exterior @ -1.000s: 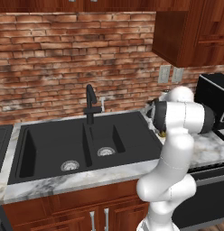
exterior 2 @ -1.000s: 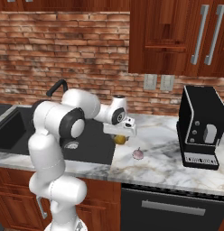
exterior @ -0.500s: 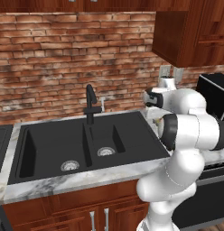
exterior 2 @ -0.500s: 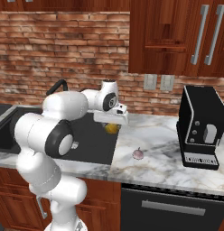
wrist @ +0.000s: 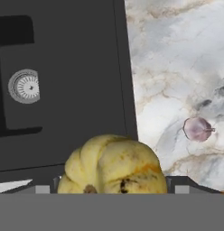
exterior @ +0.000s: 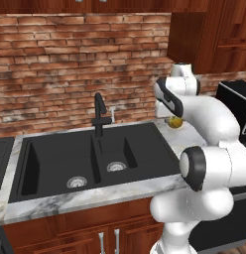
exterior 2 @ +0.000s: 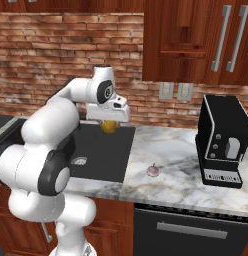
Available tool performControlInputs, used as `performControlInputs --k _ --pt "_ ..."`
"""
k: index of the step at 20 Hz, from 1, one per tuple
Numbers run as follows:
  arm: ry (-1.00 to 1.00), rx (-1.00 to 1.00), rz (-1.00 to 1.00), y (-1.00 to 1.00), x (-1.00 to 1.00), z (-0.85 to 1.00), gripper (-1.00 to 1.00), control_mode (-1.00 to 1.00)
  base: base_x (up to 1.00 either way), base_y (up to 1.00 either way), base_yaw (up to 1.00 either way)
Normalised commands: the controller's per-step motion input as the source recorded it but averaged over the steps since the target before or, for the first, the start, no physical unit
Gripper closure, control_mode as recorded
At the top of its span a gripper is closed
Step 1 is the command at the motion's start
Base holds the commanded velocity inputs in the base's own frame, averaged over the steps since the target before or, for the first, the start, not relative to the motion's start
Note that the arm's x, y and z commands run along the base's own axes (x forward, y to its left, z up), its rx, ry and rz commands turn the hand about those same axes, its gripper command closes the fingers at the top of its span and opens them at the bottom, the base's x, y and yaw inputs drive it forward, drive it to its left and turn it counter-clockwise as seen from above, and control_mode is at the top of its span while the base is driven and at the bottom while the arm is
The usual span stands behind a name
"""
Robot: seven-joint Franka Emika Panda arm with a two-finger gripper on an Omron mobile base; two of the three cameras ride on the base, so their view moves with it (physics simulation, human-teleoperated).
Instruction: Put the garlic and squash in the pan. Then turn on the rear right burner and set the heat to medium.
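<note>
Carrying the ribbed, roundish yellow squash (wrist: 113,164), apparently clamped in the pincer (exterior 2: 110,120), mid-frame for transport; leaving the small pinkish-white garlic bulb (exterior 2: 153,170) on the marble surface (exterior 2: 181,165).

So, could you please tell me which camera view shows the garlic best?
The hand view: the garlic lies unobstructed on the marble counter, its pinkish skin and tip clear. The right base view shows it smaller, between the sink and the coffee machine. In the left base view I cannot find it.
</note>
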Motion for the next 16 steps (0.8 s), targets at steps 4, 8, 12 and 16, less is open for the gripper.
performControlInputs --k 4,8,12,16 --pt "-0.09 0.00 0.01 0.44 -0.54 0.67 1.00 -1.00 0.00 0.00 0.00" --pt "-0.05 0.00 0.02 0.43 -0.61 0.51 1.00 -1.00 0.00 0.00 0.00" --pt "0.00 0.00 0.04 0.38 -0.69 0.38 1.00 -1.00 0.00 0.00 0.00" --pt "0.00 0.00 0.03 0.44 -0.61 0.34 1.00 -1.00 0.00 0.00 0.00"
